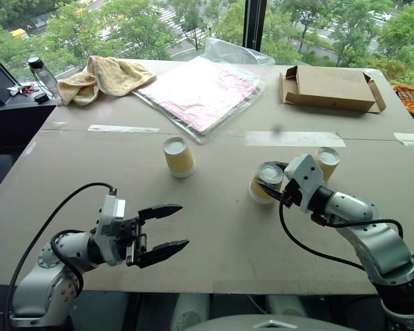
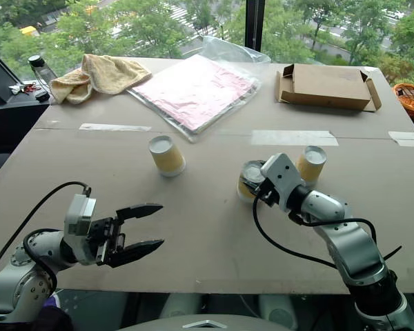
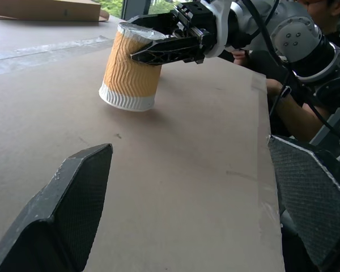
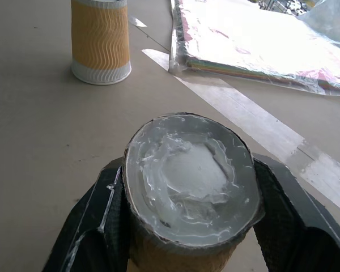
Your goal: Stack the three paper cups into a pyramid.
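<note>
Three paper cups on the counter (image 1: 214, 227), all upside down, one tilted (image 1: 265, 185) in the right end effector's (image 1: 272, 185) clamp, two upright (image 1: 179, 156) (image 1: 327, 163), left end effector (image 1: 163, 234) wide open, empty.

Orange basket (image 1: 412, 98): cut off at right edge. Right-hand cup (image 1: 327, 162): lower part hidden behind right gripper's housing. Small items beside bottle (image 1: 41, 71), far left: too small to identify.
</note>
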`<control>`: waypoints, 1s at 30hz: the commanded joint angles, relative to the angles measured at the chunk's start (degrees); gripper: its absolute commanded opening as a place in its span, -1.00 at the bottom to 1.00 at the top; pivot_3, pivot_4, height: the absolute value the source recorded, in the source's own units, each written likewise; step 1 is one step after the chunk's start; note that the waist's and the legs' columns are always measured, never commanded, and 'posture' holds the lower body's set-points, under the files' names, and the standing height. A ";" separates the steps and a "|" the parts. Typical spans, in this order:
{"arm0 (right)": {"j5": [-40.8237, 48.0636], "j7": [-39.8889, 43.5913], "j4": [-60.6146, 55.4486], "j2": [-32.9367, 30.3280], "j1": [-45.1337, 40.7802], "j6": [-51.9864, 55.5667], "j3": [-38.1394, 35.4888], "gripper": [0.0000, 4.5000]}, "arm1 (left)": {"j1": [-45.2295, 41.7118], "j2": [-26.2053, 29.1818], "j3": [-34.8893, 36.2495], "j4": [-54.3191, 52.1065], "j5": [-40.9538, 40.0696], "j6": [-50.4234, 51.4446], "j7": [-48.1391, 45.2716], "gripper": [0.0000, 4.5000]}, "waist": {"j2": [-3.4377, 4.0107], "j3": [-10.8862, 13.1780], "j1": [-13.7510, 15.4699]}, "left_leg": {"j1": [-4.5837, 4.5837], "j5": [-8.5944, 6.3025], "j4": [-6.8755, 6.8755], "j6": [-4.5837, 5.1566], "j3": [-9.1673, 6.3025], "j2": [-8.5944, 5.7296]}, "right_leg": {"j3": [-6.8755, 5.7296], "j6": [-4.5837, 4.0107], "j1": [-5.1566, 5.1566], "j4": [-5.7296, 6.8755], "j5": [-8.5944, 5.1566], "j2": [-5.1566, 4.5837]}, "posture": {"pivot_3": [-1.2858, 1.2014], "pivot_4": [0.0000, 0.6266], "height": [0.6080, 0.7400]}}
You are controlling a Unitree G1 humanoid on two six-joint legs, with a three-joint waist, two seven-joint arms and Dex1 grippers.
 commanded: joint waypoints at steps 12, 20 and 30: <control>-0.65 3.85 2.88 0.35 -3.12 -1.72 -1.84 0.98 | -0.46 -0.81 3.15 -0.39 -2.13 -0.16 2.05 1.00 | 0.03 0.02 -0.01 | 0.00 0.00 0.00 0.00 0.00 0.00 | 0.00 0.00 0.00 0.01 0.00 0.00 | 0.03 -0.52 1.00; 13.35 9.04 -9.43 -0.56 3.21 -4.49 -15.28 0.98 | -8.65 -2.61 6.68 10.28 1.38 0.76 13.37 1.00 | 0.04 0.04 0.33 | -0.01 0.00 0.01 0.00 -0.05 0.00 | -0.03 0.21 0.02 0.01 0.11 0.01 | 0.03 -0.52 1.00; 26.89 16.40 -19.75 -6.79 16.29 -5.53 -25.16 0.98 | -29.83 1.14 0.98 28.53 9.75 0.92 14.11 1.00 | -0.05 0.05 0.26 | 0.00 0.00 0.01 0.00 -0.10 -0.01 | -0.08 0.22 0.08 0.03 0.12 0.05 | 0.03 -0.52 1.00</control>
